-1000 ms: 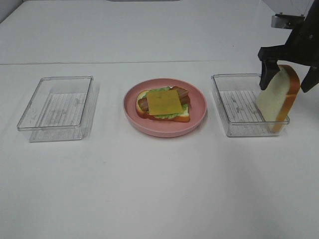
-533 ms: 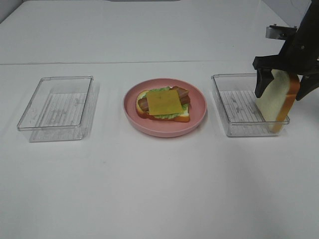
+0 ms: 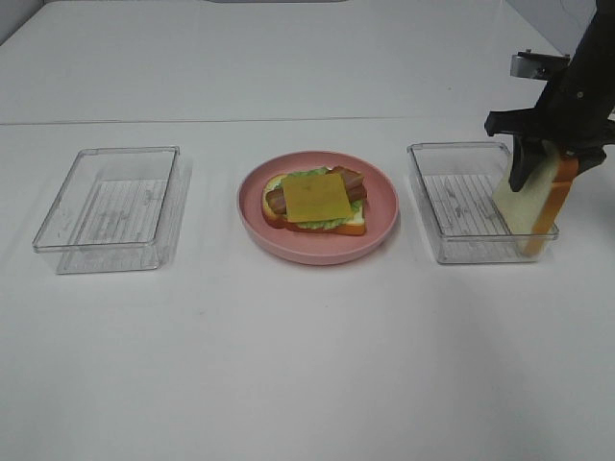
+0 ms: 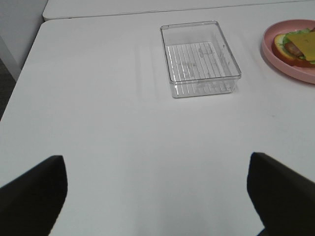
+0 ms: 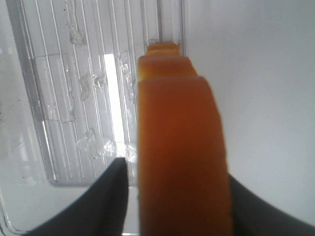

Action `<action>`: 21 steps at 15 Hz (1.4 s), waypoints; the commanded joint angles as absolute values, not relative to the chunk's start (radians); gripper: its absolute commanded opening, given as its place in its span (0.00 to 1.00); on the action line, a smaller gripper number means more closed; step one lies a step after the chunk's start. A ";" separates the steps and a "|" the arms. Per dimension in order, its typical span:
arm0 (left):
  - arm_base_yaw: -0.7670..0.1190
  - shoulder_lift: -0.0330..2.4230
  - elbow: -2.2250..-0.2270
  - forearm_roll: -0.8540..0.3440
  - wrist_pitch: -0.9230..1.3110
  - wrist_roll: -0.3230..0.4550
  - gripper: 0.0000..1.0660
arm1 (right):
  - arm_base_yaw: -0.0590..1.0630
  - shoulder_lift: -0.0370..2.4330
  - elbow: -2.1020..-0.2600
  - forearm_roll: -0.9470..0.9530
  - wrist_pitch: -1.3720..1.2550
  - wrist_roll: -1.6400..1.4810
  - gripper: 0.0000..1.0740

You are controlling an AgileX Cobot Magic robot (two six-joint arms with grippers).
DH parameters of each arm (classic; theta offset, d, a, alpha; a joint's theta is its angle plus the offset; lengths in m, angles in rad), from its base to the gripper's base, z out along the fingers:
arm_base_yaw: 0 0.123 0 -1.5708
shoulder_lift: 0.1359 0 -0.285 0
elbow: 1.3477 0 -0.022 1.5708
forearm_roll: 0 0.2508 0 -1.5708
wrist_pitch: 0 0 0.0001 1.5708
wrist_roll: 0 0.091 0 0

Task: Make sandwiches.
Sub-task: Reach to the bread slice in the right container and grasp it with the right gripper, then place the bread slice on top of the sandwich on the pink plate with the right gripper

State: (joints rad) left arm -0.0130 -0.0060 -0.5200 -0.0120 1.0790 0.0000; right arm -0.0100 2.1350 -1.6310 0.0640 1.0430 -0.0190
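Observation:
An open sandwich [image 3: 315, 200] of bread, lettuce, bacon and a yellow cheese square lies on the pink plate [image 3: 317, 254] at the table's middle. A white bread slice [image 3: 528, 206] with a tan crust stands on edge at the right end of the right clear tray [image 3: 452, 206]. My right gripper [image 3: 543, 163] is shut on the top of that slice. In the right wrist view the crust [image 5: 179, 147] fills the space between the two dark fingers [image 5: 110, 201]. My left gripper [image 4: 157, 196] hangs open over bare table, holding nothing.
A second clear tray [image 3: 110, 206] sits to the left of the plate, and it shows in the left wrist view [image 4: 199, 59] with the plate's edge [image 4: 275, 54] beside it. The table is white, with a seam running across behind the trays.
My right gripper dropped lower onto the standing bread slice and its fingers came together on the crust. The slice, the plate and both trays stayed put.

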 commanded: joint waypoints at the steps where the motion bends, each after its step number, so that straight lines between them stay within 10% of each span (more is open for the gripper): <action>1: -0.012 -0.008 -0.517 -0.018 1.075 -0.008 0.85 | -0.013 2.139 -1.627 0.070 1.034 -0.021 0.06; 13: -0.012 -0.008 -0.517 -0.018 1.075 -0.008 0.85 | -0.010 1.959 -1.630 0.121 1.068 -0.008 0.00; 21: -0.012 -0.008 -0.517 -0.018 1.075 -0.008 0.85 | 0.237 1.846 -1.630 0.354 1.042 -0.085 0.00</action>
State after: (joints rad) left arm -0.0130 -0.0060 -0.5200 -0.0120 1.0790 0.0000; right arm 0.2300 1.8520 -1.6310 0.3310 1.0560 -0.0720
